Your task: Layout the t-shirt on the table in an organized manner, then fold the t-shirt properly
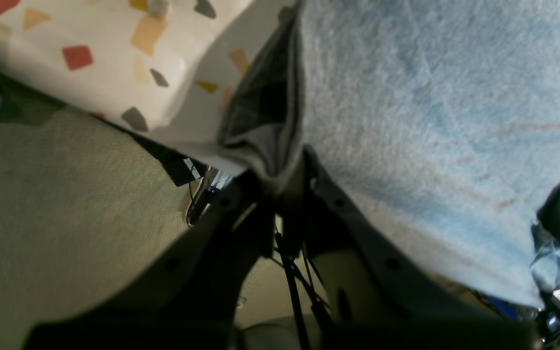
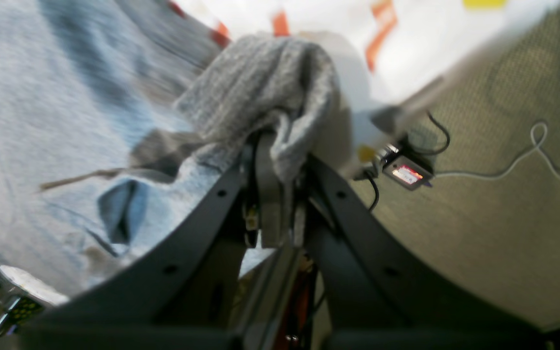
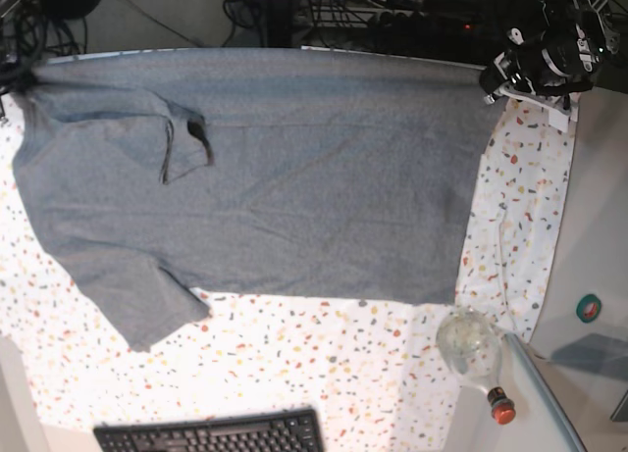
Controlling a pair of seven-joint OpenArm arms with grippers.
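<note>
Left wrist view first: the left tool (image 1: 280,182) is clamped tight on a bunched edge of the t-shirt (image 1: 435,126), dark jaws pinched narrow around the grey fabric. The rest of the garment stretches away to the right as a broad pale sheet. Beyond it, upper left, the flecked white cloth of the desk (image 1: 110,53) hangs over its edge, with greenish-beige floor (image 1: 66,209) below.

Over to the right wrist view, a bit blurred: the right tool (image 2: 272,170) is likewise pinched on a fold of the t-shirt (image 2: 66,107), a knitted grey lump humped over the fingertips. The garment spreads to the left, with a small opening showing in the cloth. The desk (image 2: 421,43) edge runs along the top, and a small device with a lit screen (image 2: 406,173) and a pale cable (image 2: 528,155) sit against the floor on the right.

Now the base view: the t-shirt (image 3: 294,197) lies spread broad across the desk (image 3: 324,364), its far edge pulled taut along the far side. The left tool (image 3: 491,79) grips the top right corner; the right one sits at the top left corner, mostly out of frame. One sleeve is folded onto the body upper left. A keyboard (image 3: 211,435) lies at the near edge, and a clear bottle (image 3: 473,349) with a red cap rests lower right.
</note>
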